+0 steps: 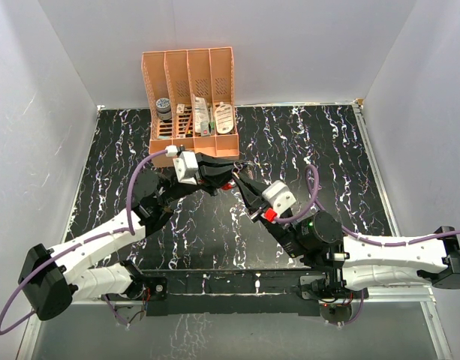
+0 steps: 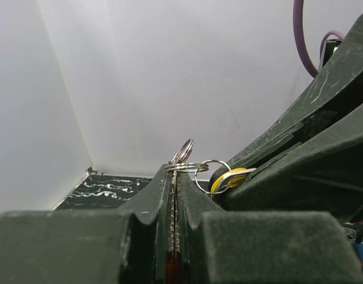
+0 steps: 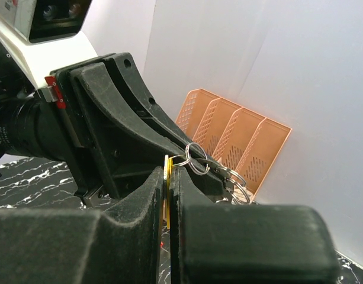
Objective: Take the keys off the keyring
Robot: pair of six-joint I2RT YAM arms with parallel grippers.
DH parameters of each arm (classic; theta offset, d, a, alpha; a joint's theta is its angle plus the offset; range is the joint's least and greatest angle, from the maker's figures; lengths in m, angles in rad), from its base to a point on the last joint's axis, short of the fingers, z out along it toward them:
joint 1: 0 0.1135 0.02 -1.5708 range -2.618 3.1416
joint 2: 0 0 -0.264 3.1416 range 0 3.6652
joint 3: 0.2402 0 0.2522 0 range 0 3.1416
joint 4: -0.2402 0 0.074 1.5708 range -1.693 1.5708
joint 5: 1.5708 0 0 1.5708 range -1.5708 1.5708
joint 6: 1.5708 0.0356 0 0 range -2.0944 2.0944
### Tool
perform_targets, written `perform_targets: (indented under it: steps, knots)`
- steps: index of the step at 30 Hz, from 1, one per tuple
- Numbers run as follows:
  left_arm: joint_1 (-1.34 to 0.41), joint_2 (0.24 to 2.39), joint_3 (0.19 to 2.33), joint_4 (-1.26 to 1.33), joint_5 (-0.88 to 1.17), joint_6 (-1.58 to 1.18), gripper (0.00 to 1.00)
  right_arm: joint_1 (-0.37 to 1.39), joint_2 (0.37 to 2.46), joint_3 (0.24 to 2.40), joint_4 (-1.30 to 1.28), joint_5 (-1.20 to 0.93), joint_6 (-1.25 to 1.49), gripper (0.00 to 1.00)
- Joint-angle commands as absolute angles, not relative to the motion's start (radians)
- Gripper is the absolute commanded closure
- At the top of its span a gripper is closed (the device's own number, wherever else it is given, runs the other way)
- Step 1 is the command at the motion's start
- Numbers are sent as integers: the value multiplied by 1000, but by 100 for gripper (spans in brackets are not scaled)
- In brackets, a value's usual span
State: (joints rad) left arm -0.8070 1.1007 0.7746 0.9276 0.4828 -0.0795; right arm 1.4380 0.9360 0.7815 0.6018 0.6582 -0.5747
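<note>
Both grippers meet above the table's middle. My left gripper (image 1: 226, 178) is shut on the keyring: in its wrist view its jaws (image 2: 174, 175) pinch a thin red and metal piece (image 2: 173, 263), and the wire rings (image 2: 185, 160) stick out past the tips. My right gripper (image 1: 244, 187) is shut on a small yellow-gold key (image 3: 167, 177) that hangs from a small ring (image 3: 197, 158). The same key (image 2: 230, 177) shows in the left wrist view between the right fingers (image 2: 299, 136). A bit of red tag (image 1: 226, 185) shows between the two grippers; the rest is hidden.
An orange rack (image 1: 190, 97) with several compartments holding small items stands against the back wall, just behind the left gripper; it also shows in the right wrist view (image 3: 234, 136). White walls enclose the black marbled table (image 1: 335, 157).
</note>
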Motion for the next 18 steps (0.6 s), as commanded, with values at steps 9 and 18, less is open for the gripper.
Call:
perform_targets:
  steps: [9,18]
  knots:
    - [-800,991,781,1014,482,-79,100,1443,887,786,594,691,-537,100]
    - [-801,997,772,1062,514,-117,100,1443,895,784,605,679,-538,100]
